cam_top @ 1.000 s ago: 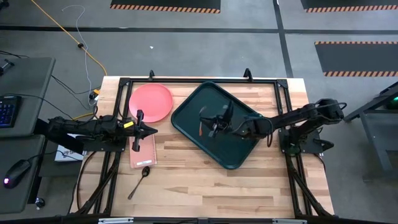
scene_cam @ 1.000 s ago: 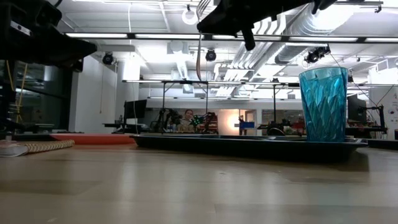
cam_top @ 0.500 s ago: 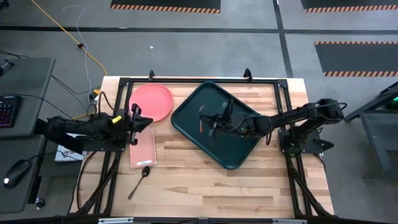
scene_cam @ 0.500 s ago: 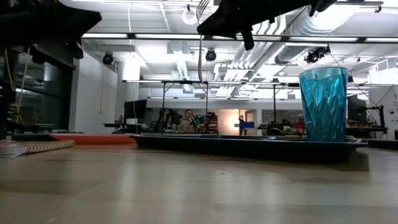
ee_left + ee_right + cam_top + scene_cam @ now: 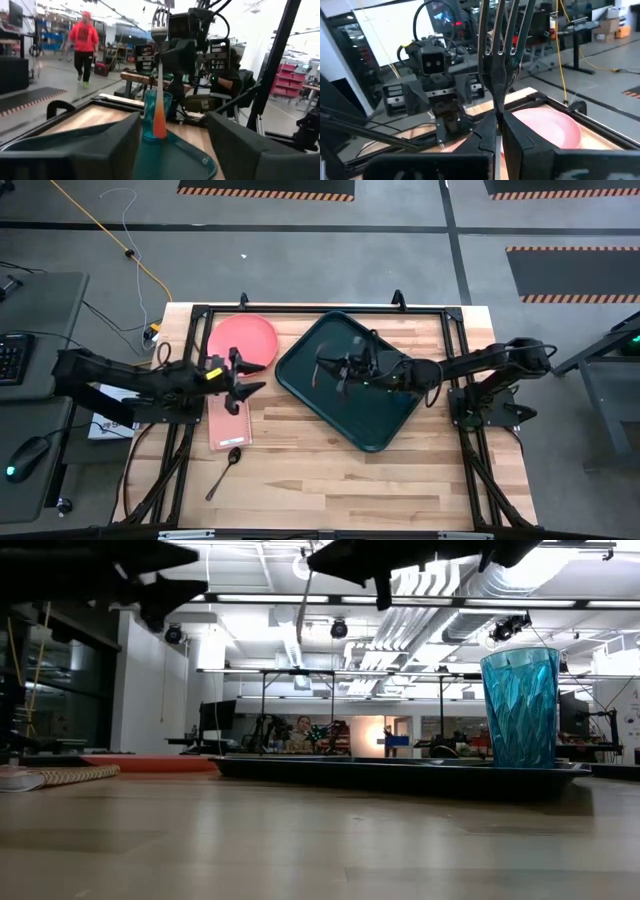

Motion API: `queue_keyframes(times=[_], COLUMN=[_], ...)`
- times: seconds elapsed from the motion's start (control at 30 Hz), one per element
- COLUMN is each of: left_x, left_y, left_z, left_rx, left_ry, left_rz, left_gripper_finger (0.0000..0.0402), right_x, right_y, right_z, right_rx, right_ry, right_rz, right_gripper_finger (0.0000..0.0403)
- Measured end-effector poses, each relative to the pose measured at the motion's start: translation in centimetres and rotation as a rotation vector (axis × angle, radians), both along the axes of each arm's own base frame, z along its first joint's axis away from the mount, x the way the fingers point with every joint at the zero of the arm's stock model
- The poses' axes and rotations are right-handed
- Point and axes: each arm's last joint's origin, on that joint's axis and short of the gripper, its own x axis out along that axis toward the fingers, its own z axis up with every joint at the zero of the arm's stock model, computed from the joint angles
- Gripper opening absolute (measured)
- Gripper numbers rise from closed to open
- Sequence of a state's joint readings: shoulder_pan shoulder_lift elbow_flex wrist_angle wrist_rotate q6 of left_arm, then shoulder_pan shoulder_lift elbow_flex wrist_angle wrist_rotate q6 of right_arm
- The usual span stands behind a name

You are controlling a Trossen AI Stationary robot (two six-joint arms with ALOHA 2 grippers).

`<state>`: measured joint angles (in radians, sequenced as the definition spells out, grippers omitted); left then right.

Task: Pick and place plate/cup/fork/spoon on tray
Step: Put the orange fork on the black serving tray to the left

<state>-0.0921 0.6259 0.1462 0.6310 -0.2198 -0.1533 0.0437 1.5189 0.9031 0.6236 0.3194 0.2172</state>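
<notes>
In the high view the dark green tray (image 5: 372, 425) lies at centre right, with the teal cup (image 5: 520, 707) standing upright on it. Above the tray's far left part my right gripper (image 5: 340, 370) is shut on the orange-handled fork (image 5: 159, 107). The salmon-pink plate (image 5: 243, 342) lies flat on the table at the far left. Just near of it, above the table, my left gripper (image 5: 248, 375) stands open and holds nothing. The dark spoon (image 5: 226, 468) lies on the wood near the front left. My right gripper pinches the fork's metal neck (image 5: 498, 102), just below the tines, between its two shut fingers. The fingers come about level from the table's right and lie across the fork. The fork is lifted clear above the tray, tines up, with the orange handle (image 5: 159, 122) hanging below, a little tilted.
A pink rectangular slab (image 5: 230, 422) lies under and near of my left gripper, between the plate and the spoon. A black frame (image 5: 300, 308) runs round the tabletop. Bare wood stretches along the front. People show in the room beyond the table.
My left gripper has opened, turned and swung a little toward the plate. My right gripper has gone slightly toward the far edge with the fork. The fork has tipped from upright to a slant.
</notes>
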Motion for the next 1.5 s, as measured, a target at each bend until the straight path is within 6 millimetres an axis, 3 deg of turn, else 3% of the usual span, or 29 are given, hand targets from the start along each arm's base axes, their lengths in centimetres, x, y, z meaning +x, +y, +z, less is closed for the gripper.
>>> queue_keyframes(times=[0.17,0.53,0.77,1.0,1.17,1.37,1.5], left_x=[3.0,8.8,10.8,11.2,11.2,11.2,11.2], left_y=[-0.3,-1.0,-0.9,-0.6,-0.7,-0.8,-0.8], left_z=[1.2,0.7,0.2,-0.1,-0.1,-0.1,0.0], left_rx=[0.000,-0.011,-0.022,-0.026,-0.033,-0.032,-0.035], left_ry=[0.067,0.227,0.270,0.283,0.284,0.284,0.281], left_rz=[-0.007,-0.058,-0.046,-0.056,-0.112,-0.148,-0.147], left_gripper_finger=[0.0270,0.0274,0.0275,0.0270,0.0202,0.0036,0.0037], right_x=[1.1,1.8,1.8,1.8,1.8,1.8,1.8], right_y=[0.0,0.5,0.9,1.1,1.1,1.0,1.0], right_z=[-1.1,-1.8,-1.7,-1.7,-1.7,-1.7,-1.7], right_rx=[-0.008,-0.006,-0.020,-0.031,-0.054,-0.053,-0.053], right_ry=[-0.039,-0.068,-0.082,-0.079,-0.077,-0.073,-0.074], right_rz=[0.088,0.219,0.294,0.319,0.321,0.312,0.313], right_gripper_finger=[0.0000,0.0000,0.0000,0.0000,0.0000,0.0000,0.0001])
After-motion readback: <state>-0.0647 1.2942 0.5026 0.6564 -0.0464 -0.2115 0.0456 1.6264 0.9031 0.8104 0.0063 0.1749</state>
